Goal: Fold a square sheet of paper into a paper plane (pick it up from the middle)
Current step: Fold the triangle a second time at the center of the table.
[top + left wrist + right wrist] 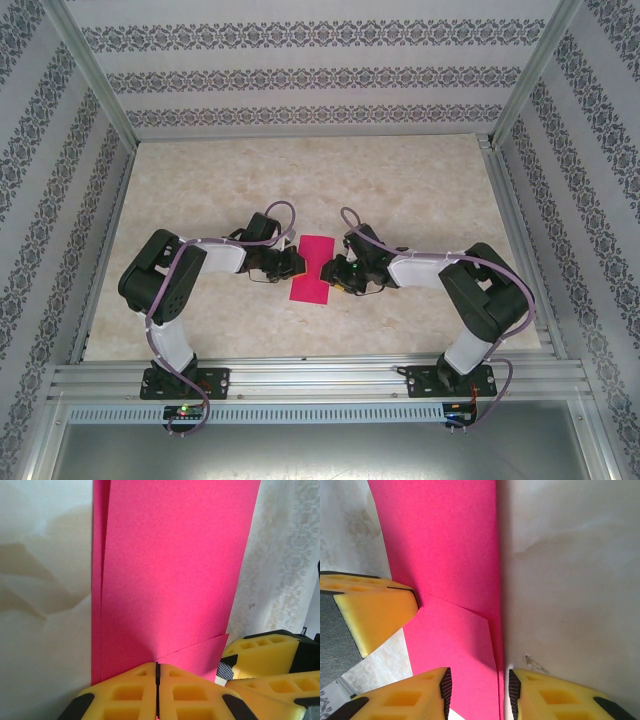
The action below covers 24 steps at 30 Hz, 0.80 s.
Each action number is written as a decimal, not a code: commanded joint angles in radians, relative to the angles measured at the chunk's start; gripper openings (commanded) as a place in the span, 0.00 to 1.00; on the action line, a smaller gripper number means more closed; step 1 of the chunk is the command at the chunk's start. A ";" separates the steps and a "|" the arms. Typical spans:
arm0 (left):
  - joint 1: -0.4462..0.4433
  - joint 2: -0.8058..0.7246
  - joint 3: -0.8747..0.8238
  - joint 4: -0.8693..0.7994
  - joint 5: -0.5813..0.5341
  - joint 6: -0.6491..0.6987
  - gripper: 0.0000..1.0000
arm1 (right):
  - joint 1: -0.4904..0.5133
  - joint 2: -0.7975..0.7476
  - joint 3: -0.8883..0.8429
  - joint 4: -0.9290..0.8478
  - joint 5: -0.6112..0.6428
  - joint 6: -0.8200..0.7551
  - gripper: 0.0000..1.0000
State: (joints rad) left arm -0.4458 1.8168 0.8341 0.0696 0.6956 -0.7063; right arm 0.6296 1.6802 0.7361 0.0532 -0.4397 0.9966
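Evidently past the first crease: see the square sheet of paper lying flat on the marbled tabletop, doubled into a narrow strip, centred between the two arms. Look along its long side in the left wrist view for two layers fanning slightly apart. Note also a small slanted flap lapped over the strip right by the fingertips, its corner poking just past the strip's edge.

Find the left gripper clamped on the paper, yellow pads pressed together with a sliver of pink caught in the seam. Find the right gripper just beside it, fingers spread and gripping nothing, straddling the strip's long edge: one finger over paper, the other over bare table.

Judged as early work: halving done, nose corner barely begun, nothing dart-shaped yet. Next, most likely: close the right fingers on that edge, keep the left as anchor, lead the corner across to the centre crease, press it down. Calls for small, matched motions. Thin paper, so apt to buckle, skew, or slide out of the pinch under an uneven pull.
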 commanded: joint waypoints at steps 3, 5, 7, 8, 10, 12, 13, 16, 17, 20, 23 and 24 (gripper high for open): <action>-0.010 -0.010 0.012 -0.046 -0.028 0.010 0.09 | -0.002 0.046 0.005 0.138 -0.002 0.037 0.37; -0.010 -0.010 0.015 -0.047 -0.030 0.010 0.09 | -0.004 0.040 0.000 0.147 -0.003 0.041 0.35; -0.010 -0.007 0.019 -0.047 -0.030 0.008 0.09 | -0.005 0.033 -0.001 0.152 -0.005 0.042 0.35; -0.011 -0.007 0.020 -0.048 -0.030 0.008 0.09 | -0.005 0.030 -0.004 0.151 -0.005 0.041 0.35; -0.011 -0.007 0.018 -0.048 -0.031 0.007 0.09 | -0.008 0.026 -0.004 0.146 -0.004 0.038 0.35; -0.010 -0.008 0.020 -0.050 -0.033 0.008 0.09 | -0.012 0.021 -0.013 0.155 -0.004 0.040 0.35; -0.010 -0.008 0.020 -0.050 -0.033 0.007 0.09 | -0.013 0.020 -0.017 0.158 -0.007 0.040 0.35; -0.010 -0.008 0.016 -0.049 -0.035 0.004 0.09 | -0.015 0.008 -0.029 0.168 -0.004 0.043 0.35; -0.010 -0.011 0.016 -0.049 -0.036 0.003 0.09 | -0.015 0.006 -0.032 0.171 -0.005 0.042 0.35; -0.010 -0.013 0.014 -0.047 -0.038 0.002 0.09 | -0.018 0.003 -0.039 0.180 -0.005 0.041 0.35; -0.010 -0.017 0.014 -0.053 -0.043 0.001 0.09 | -0.022 -0.006 -0.054 0.208 -0.006 0.052 0.35; -0.011 -0.019 0.013 -0.055 -0.046 0.001 0.09 | -0.022 -0.011 -0.058 0.211 -0.004 0.054 0.35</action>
State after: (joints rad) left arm -0.4461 1.8168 0.8379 0.0608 0.6914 -0.7067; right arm 0.6106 1.6722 0.6903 0.1352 -0.4721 1.0393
